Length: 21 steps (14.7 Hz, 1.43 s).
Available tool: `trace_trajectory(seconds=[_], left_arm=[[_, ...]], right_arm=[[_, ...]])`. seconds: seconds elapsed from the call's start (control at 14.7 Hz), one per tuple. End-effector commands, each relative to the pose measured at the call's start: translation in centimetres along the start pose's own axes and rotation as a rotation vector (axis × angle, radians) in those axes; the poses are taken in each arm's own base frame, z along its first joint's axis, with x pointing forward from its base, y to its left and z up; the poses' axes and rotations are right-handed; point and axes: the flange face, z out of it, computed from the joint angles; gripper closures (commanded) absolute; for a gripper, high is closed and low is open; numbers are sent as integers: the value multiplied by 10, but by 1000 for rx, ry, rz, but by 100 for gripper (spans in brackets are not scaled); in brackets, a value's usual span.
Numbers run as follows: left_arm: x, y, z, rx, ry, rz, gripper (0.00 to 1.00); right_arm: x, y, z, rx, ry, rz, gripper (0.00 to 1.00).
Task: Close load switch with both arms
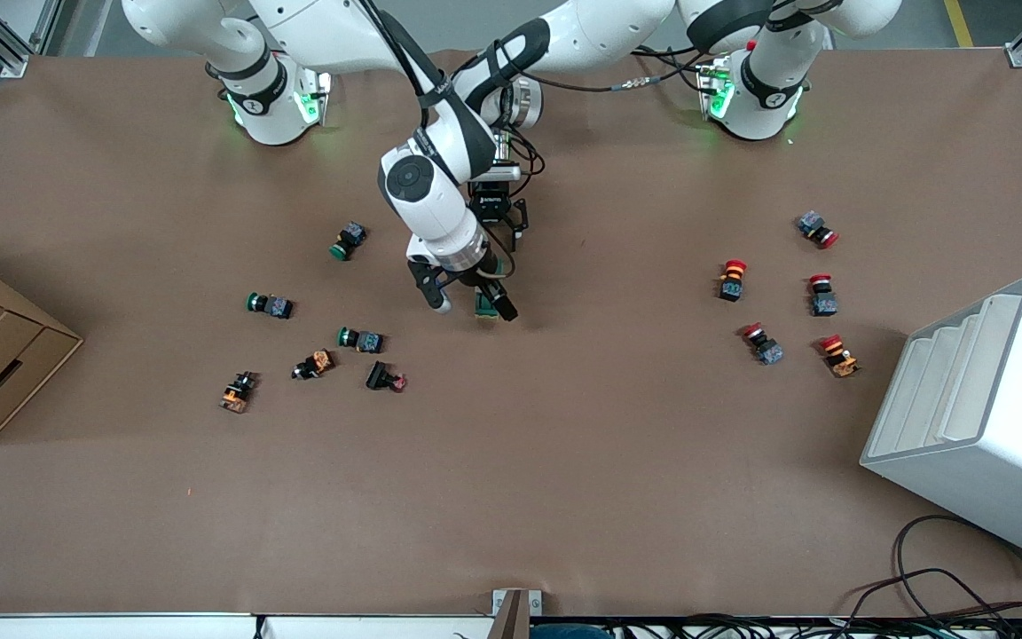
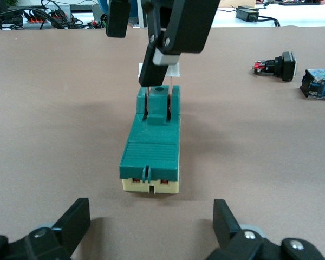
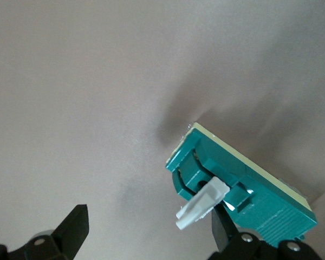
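We have both arms gathered over the middle of the table [image 1: 564,497], where the load switch [image 2: 151,146] lies flat on its cream base.

Our right gripper [image 1: 467,300] is down at the switch with its fingers spread. One fingertip [image 2: 150,67] rests against the white lever [image 3: 201,203], which stands raised at the end of the green body. The other finger hangs in the air to one side, clamping nothing.

Our left gripper [image 2: 151,233] sits low just off the opposite, cream-ended end of the switch. Its fingers are wide apart with the body lined up between them but not yet touched.

We judge the closing step is only beginning, since the lever is up and the body unheld. Next, we think the left gripper needs to advance and close on the flanks of the green body to pin it. Then the right finger can push the lever down toward the body. Without that hold, the switch would likely slide.

Scattered push buttons [image 1: 360,339] lie well apart from both grippers.
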Motion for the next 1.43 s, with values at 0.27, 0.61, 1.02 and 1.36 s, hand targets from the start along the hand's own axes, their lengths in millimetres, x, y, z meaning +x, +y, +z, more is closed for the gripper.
trace_trajectory(seconds=[0.27,0.61,1.02,1.36], left_arm=[[-13,-4,4,4,2,2,0],[-12,-3,4,3,4,-4,0],[-11,-3,6,4,6,-5,0],[-11,-3,6,4,6,-7,0]], right_arm=[[11,-13,3,8,-2,-9,0],[15,-22,15,13,3,-6,0],[27,-28,30,11,14,-13,0],[46,-35,34,5,20,3,0]])
